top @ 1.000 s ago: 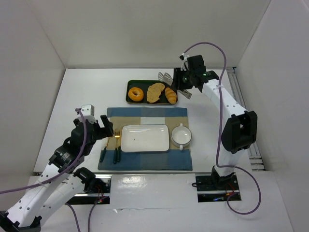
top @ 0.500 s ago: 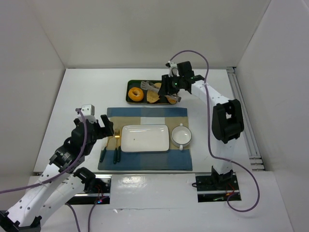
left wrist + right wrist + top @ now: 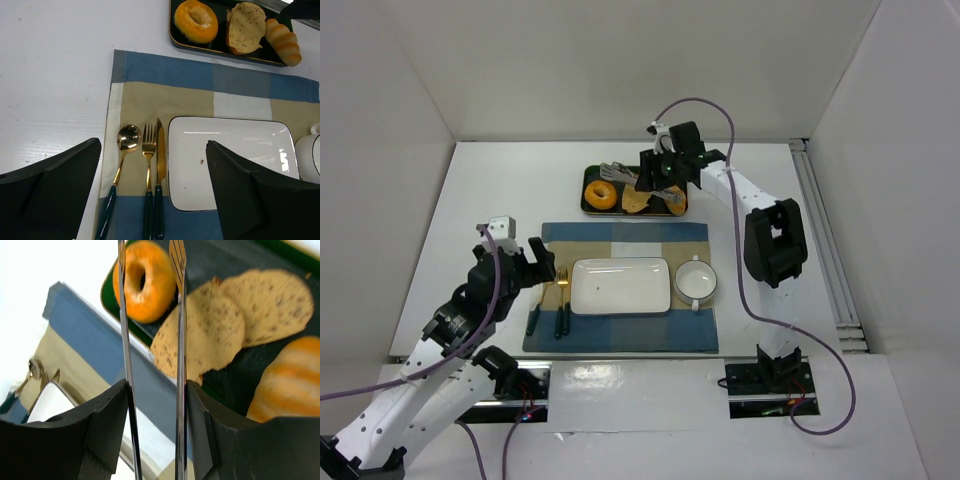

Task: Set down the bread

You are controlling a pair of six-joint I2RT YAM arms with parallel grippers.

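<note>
The bread, an orange-glazed ring doughnut (image 3: 601,194), lies at the left end of a dark green tray (image 3: 585,190). It also shows in the left wrist view (image 3: 196,20) and the right wrist view (image 3: 145,280). My right gripper (image 3: 665,170) (image 3: 156,390) is half open, holding metal tongs (image 3: 620,172) (image 3: 179,315). The tong arms stand apart, with their tips just above the doughnut. My left gripper (image 3: 525,262) (image 3: 152,150) is open and empty above the cutlery on the placemat.
A flat brown slice (image 3: 638,200) (image 3: 225,325) and a ridged golden roll (image 3: 285,380) share the tray. On the checked placemat (image 3: 620,235) lie a white rectangular plate (image 3: 620,286), a white bowl (image 3: 696,280), and a spoon, fork and knife (image 3: 147,165).
My right arm has swung left from the tray's right end, carrying the tongs across the tray to over the doughnut. The left arm has not moved.
</note>
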